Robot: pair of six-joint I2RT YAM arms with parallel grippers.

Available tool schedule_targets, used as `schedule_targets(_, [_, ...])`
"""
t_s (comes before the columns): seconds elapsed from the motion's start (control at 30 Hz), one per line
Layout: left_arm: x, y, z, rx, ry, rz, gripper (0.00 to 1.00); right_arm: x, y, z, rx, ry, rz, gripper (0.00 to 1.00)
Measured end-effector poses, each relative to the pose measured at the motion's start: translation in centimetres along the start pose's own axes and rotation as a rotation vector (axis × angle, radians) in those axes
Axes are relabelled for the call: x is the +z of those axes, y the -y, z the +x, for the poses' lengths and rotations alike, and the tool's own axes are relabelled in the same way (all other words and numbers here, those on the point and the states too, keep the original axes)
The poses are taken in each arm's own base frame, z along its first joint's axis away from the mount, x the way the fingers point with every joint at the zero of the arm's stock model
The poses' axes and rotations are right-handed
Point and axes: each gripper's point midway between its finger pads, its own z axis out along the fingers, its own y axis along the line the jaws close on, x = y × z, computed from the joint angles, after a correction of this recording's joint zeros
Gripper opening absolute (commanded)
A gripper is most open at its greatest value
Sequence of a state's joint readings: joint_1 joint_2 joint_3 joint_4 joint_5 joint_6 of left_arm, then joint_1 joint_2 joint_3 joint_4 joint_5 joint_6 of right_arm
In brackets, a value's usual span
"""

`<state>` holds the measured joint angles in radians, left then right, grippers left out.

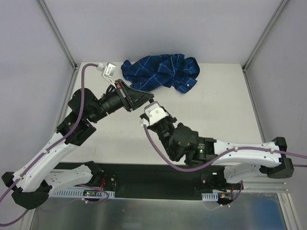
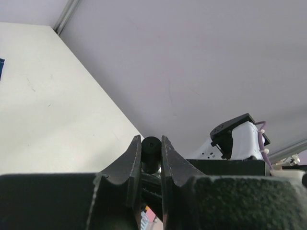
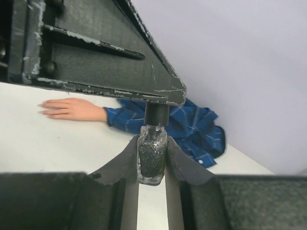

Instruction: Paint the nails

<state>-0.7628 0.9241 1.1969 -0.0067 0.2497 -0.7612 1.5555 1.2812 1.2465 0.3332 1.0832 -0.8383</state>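
In the right wrist view a peach dummy hand (image 3: 72, 109) lies flat on the white table, fingers pointing left. Its nails (image 3: 44, 105) are too small to make out. Its blue checked sleeve (image 3: 124, 120) runs into a crumpled shirt (image 1: 160, 72). My right gripper (image 3: 152, 140) is shut on a small glass bottle (image 3: 152, 155) of dark glittery polish, held upright above the table. My left gripper (image 2: 151, 138) is nearly shut at the bottle's dark cap (image 2: 151, 149), pointing sideways. In the top view both grippers meet mid-table, and the left gripper (image 1: 144, 98) hides the hand.
Grey walls with metal corner posts (image 1: 57, 33) enclose the white table (image 1: 216, 110). The shirt lies bunched at the table's far edge. The right arm (image 1: 230, 155) stretches along the near right side, and the left arm (image 1: 72, 129) rises from the near left.
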Motion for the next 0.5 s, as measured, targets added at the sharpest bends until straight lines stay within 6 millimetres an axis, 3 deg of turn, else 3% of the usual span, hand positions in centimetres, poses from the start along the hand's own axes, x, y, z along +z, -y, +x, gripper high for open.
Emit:
schedule_targets(0.07, [0.2, 0.0, 0.1, -0.008, -0.003, 0.001, 0.39, 0.0, 0.3, 0.1, 0.022, 0.008, -0.053, 0.00])
schedule_targets(0.1, [0.2, 0.1, 0.0, -0.007, 0.000, 0.005, 0.72, 0.1, 0.4, 0.0, 0.046, 0.018, -0.094, 0.00])
schedule_targets(0.2, [0.1, 0.0, 0.4, -0.007, -0.015, 0.002, 0.99, 0.0, 0.2, -0.5, 0.141, 0.058, -0.237, 0.00])
schedule_targets(0.5, [-1.6, 0.1, 1.5, 0.062, -0.047, 0.021, 0.99, -2.0, -0.1, 2.1, 0.437, 0.050, -0.590, 0.00])
